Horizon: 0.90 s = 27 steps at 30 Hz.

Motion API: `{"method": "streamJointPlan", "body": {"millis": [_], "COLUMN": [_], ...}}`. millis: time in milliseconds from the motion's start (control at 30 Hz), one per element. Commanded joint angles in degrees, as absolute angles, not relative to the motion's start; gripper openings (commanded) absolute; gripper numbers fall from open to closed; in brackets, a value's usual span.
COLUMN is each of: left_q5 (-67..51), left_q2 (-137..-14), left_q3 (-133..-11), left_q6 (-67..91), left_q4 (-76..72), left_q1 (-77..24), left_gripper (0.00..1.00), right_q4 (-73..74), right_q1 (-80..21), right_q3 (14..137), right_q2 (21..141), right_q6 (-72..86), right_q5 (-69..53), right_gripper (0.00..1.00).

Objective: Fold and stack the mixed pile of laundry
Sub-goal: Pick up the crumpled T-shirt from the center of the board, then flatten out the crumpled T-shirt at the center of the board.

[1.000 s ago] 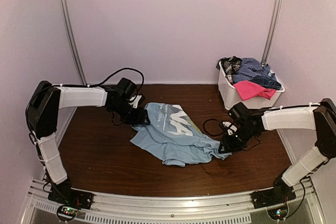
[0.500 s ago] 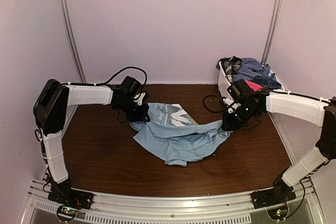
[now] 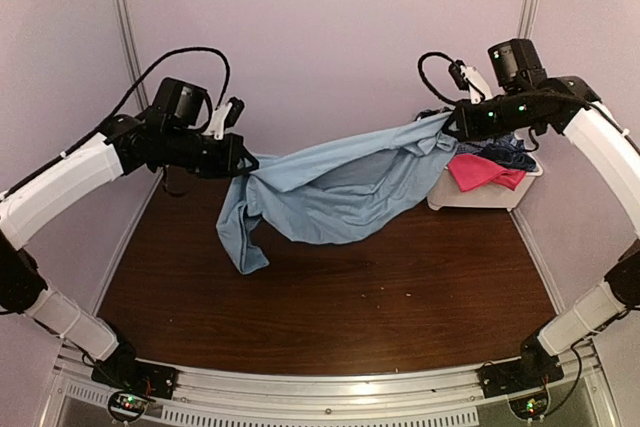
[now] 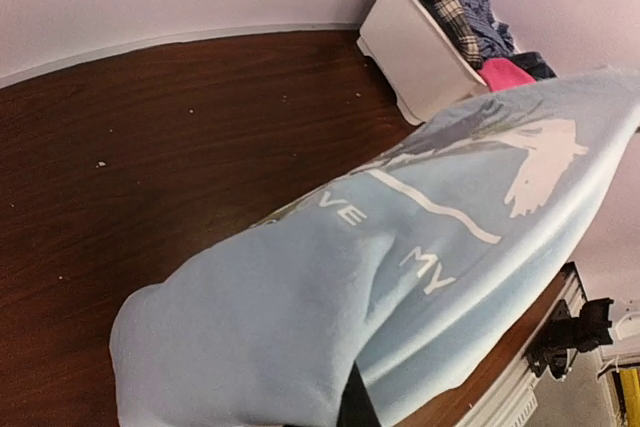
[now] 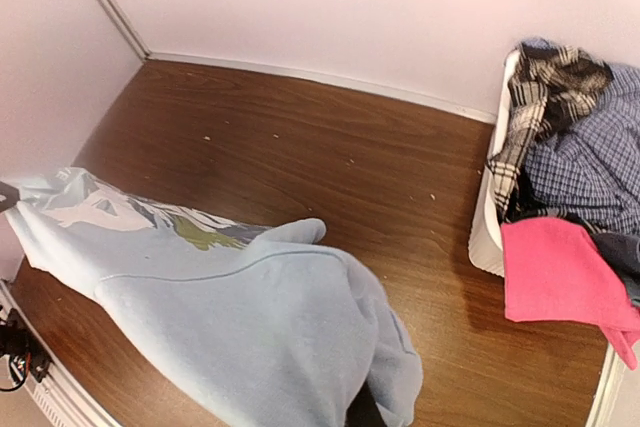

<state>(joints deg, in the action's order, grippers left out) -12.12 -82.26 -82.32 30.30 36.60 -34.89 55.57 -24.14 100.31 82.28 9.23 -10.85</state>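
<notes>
**A:** From overhead, what have we got?

**B:** We see the light blue T-shirt [image 3: 330, 187] strung in the air between the two arms, sagging in the middle. One tail hangs down on the left toward the table [image 3: 350, 297]; we cannot tell whether it touches. The left gripper [image 3: 243, 160] is pinched closed on one edge. The right gripper [image 3: 452, 125] is closed on the opposite edge, up near the white basket [image 3: 470, 195].

**A:** And the rest of the pile?

**B:** It is in that basket at the far right corner. The hot pink piece [image 3: 482, 171] drapes over its near rim.

**A:** The left wrist view?

**B:** Mostly shirt. The printed side hangs right under the camera, above the wood. Only a dark sliver of finger shows at the bottom edge, buried in cloth, so we read the clamp from how the fabric hangs off it.

**A:** The right wrist?

**B:** The same shirt droops below the lens. Beside it the basket holds the plaid piece [image 5: 545, 87], the small-check shirt [image 5: 600, 157] and a dark navy piece [image 5: 628, 245] next to the pink.

**A:** So how far along are we?

**B:** Barely begun, we'd say. No folded garment and no stack shows anywhere on the table. One shirt is lifted but unfolded, and we judge it needs spreading flat before any fold. Everything in the basket has yet to be taken out.
</notes>
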Motion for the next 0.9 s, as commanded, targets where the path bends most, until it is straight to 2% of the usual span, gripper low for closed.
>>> {"method": "streamJointPlan", "body": {"millis": [0, 100, 167, 200, 267, 367, 467, 667, 867], "left_q5": [-12.7, -12.4, -9.0, -6.2, -1.9, 2.2, 0.2, -1.6, -3.3], "left_q2": [-73.3, -68.3, -65.0, -63.0, -60.4, -63.2, -67.6, -72.4, -84.1], "left_q3": [-81.7, -79.3, -76.8, -74.5, -70.8, -69.4, -66.6, -61.5, -62.3], "left_q6": [30.9, 32.3, 34.5, 36.1, 37.7, 37.3, 36.5, 29.9, 18.5], "left_q4": [43.1, 43.9, 43.6, 42.2, 40.6, 45.5, 47.6, 40.8, 32.5], "left_q1": [-41.4, -47.2, -49.2, -49.2, -47.8, -46.0, -46.6, -54.1, -64.4], "left_gripper": [0.01, 0.31, 0.54, 0.63, 0.74, 0.75, 0.75, 0.77, 0.73], "right_q4": [62.4, 64.3, 64.8, 64.5, 63.7, 62.7, 61.2, 60.3, 60.6], "right_q1": [-24.9, -25.0, -25.0, -25.0, -25.0, -25.0, -25.0, -24.7, -24.2], "right_q3": [107.4, 107.7, 107.1, 106.7, 106.4, 106.2, 104.3, 101.3, 99.5], "right_q2": [78.8, 76.8, 77.4, 78.5, 80.5, 83.0, 83.4, 83.3, 83.5], "right_q6": [6.3, 6.8, 5.4, 4.8, 4.9, 6.5, 8.1, 9.8, 10.9], "right_q5": [-18.1, -20.2, -19.5, -19.2, -19.1, -19.0, -18.1, -17.3, -15.5], "right_gripper": [0.0, 0.0, 0.0, 0.0, 0.0, 0.0, 0.0, 0.0, 0.0]}}
